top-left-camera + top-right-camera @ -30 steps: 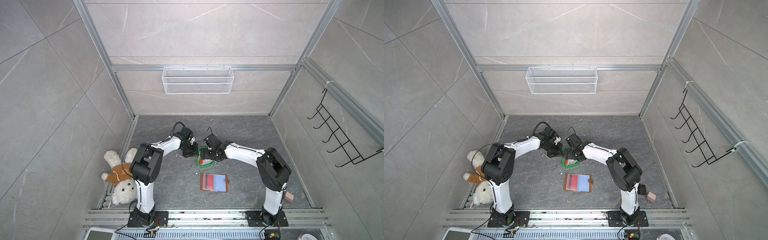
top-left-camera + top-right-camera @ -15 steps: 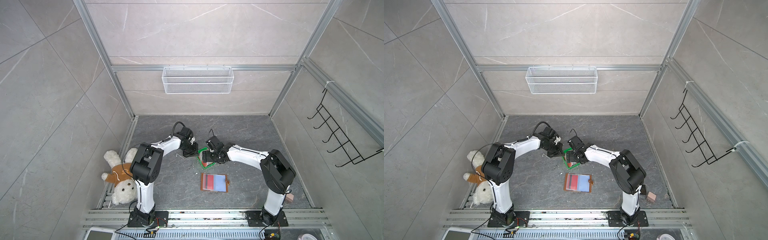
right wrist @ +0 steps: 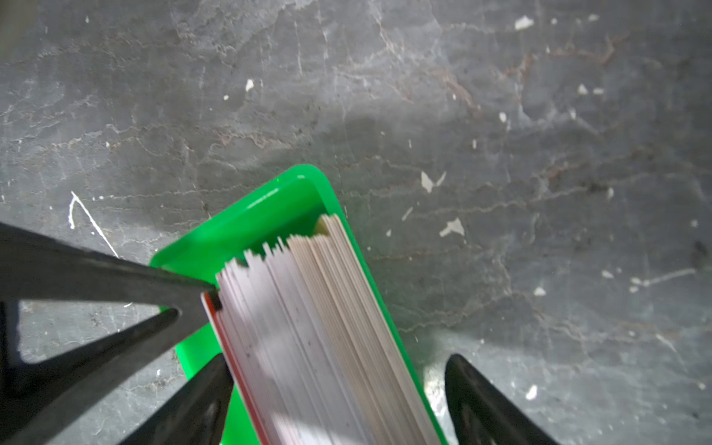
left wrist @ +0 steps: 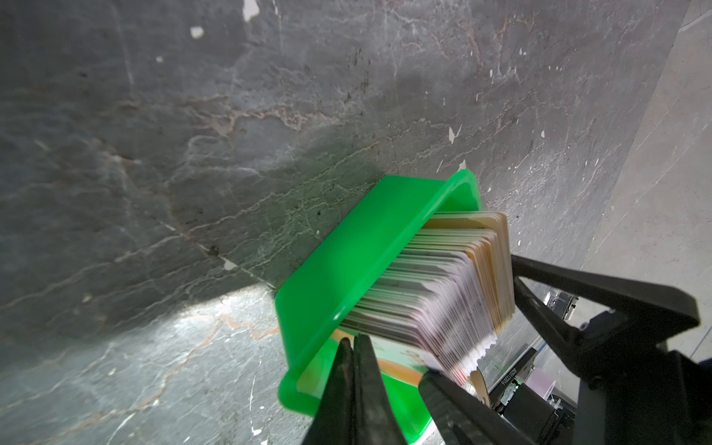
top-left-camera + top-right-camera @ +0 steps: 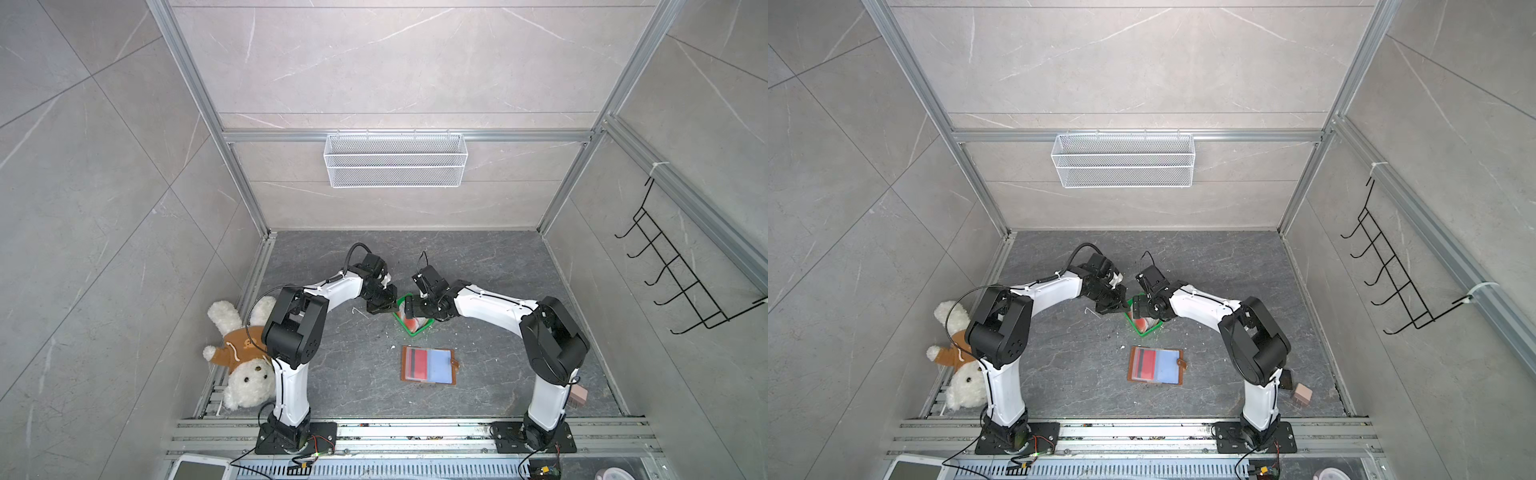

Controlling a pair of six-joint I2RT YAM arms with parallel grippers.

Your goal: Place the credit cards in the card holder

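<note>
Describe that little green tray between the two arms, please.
The green tray is glossy bright plastic, shallow, with rounded corners. It sits on the dark stone-look tabletop and holds a thick stack of credit cards standing on edge. The shut left gripper pokes in at its rim; the open right gripper straddles the cards.

Both top views are taken from high overhead and faced steeply down, far enough off that the whole table is covered, with the wire basket at 12 o'clock. Each wrist view is set close above the green tray and credit cards, which are shared by all four.
</note>
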